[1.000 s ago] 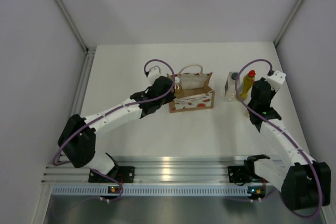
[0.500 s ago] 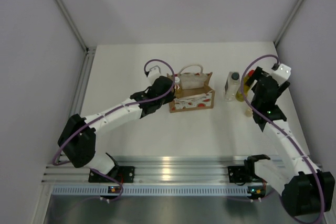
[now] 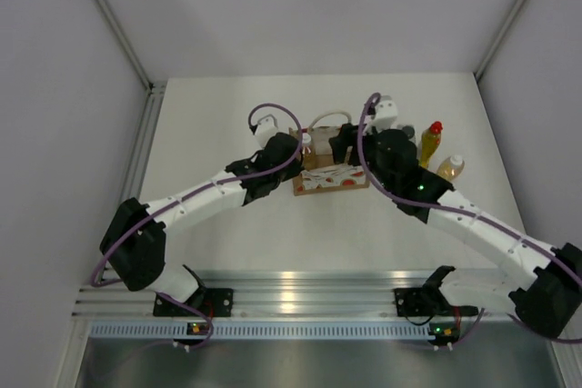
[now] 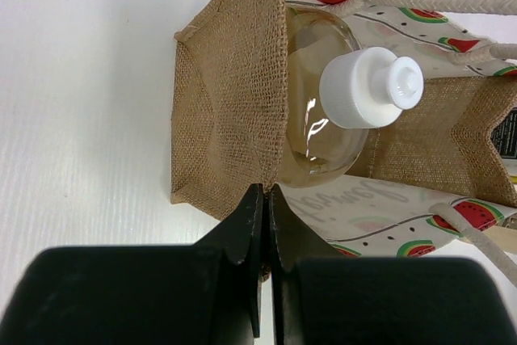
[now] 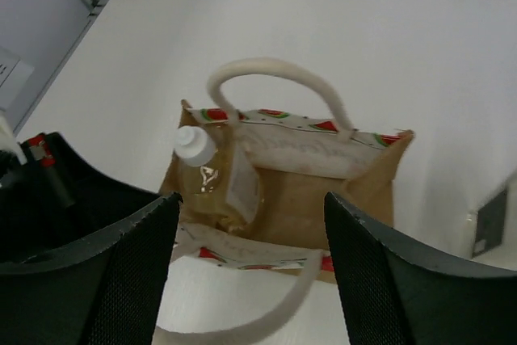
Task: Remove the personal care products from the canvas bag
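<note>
Right arm has swung from the frame's right side to hang over the bag (image 4: 230, 94). At centre-left, the left gripper (image 4: 265, 199) is pinched shut on the bag's left rim, steadying it. One white-capped bottle (image 4: 323, 131) stands inside against that wall. The right gripper (image 5: 250, 199) hovers above, jaws partly spread, holding nothing. Yellow bottle (image 3: 430, 144) and amber bottle (image 3: 450, 167) stand outside, at right. Best practice: descend between the handles (image 5: 271, 70), straddle the bottle, then close.

Left arm (image 3: 195, 193) extended forward, left hand (image 4: 266, 199) clamped tight. Right arm (image 3: 473, 224) angled inward, right hand (image 5: 250, 204) spread.
</note>
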`<state>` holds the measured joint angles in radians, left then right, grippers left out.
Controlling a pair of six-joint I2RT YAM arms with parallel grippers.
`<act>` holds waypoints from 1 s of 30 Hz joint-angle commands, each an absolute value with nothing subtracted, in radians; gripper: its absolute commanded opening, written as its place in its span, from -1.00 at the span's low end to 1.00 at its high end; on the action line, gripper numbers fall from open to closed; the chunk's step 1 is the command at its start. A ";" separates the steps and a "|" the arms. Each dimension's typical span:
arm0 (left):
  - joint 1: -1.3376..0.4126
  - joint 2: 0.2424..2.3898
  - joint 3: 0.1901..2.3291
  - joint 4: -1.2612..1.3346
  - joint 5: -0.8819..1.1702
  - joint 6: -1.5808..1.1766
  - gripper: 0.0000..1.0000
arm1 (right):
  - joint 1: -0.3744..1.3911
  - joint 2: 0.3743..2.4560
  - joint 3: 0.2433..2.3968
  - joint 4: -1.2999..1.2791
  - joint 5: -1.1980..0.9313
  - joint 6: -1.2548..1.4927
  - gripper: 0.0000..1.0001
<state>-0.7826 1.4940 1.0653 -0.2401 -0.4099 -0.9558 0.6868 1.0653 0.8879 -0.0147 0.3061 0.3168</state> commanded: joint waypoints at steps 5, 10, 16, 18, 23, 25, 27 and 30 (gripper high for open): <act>-0.793 1.453 1.039 -0.249 -0.430 -1.003 -1.00 | 0.810 1.337 1.101 -0.009 0.387 0.259 0.39; -0.790 1.442 1.032 -0.249 -0.420 -1.008 -1.00 | 0.813 1.460 1.201 0.020 0.351 0.250 0.38; -0.790 1.440 1.025 -0.247 -0.423 -1.022 -1.00 | 0.811 1.577 1.278 0.029 0.337 0.216 0.38; -0.792 1.442 1.026 -0.245 -0.420 -1.023 -1.00 | 0.811 1.601 1.293 0.029 0.347 0.201 0.36; -0.790 1.447 1.031 -0.245 -0.419 -1.020 -1.00 | 0.807 1.652 1.276 0.101 0.356 0.178 0.23; -0.790 1.447 1.032 -0.245 -0.419 -1.020 -1.00 | 0.805 1.670 1.272 0.112 0.357 0.178 0.15; -0.790 1.447 1.034 -0.245 -0.419 -1.019 -1.00 | 0.805 1.677 1.255 0.139 0.357 0.178 0.09; -0.790 1.445 1.032 -0.245 -0.419 -1.017 -1.00 | 0.805 1.690 1.230 0.179 0.350 0.176 0.00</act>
<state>-0.7845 1.4704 1.0374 -0.2394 -0.4236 -1.0119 0.7982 1.6844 1.2488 0.0509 0.3435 0.1864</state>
